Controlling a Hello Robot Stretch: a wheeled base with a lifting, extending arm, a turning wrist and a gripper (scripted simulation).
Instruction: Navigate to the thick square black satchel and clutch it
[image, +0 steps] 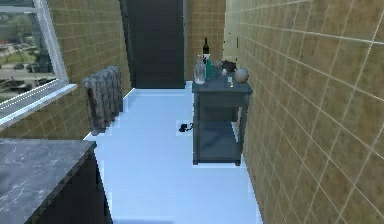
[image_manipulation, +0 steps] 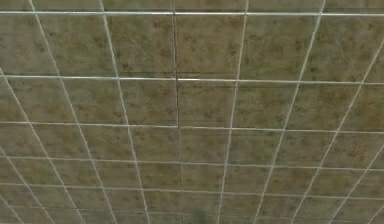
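**Landmark.** Narrow worktop (image: 222, 120), dark grey-blue with a lower shelf, standing tight against the tiled wall (image: 310, 110) on the forward view's right.

**On the narrow worktop.** A dark bottle (image: 206, 48) at the far edge. Clear bottles (image: 201, 71) stand just in front of it. A round brownish item (image: 241, 75) sits on the wall side. Any print on these is too small to read.

**Floor.** Pale blue floor (image: 160, 160) runs as an open lane beside the narrow worktop, on the side away from the wall, from the near foreground to the dark door (image: 155, 45) beyond it.

**Task thing.** A small dark object (image: 183, 128) lies on the floor just beside the narrow worktop's open side, near its far leg. It is too small to tell whether it is the black satchel.

**Across the lane from the narrow worktop.** A dark ribbed radiator (image: 103, 98) stands at the opposite wall beside a window (image: 25, 50). Nearer than both, a dark stone cabinet top (image: 40, 170) narrows the lane with its corner.

**Arm side.** A tiled surface (image_manipulation: 190, 110) with pale grout lines, brown-green like the wall at the narrow worktop.

**End effector.** Its state, and whether it has hold of anything, cannot be told.
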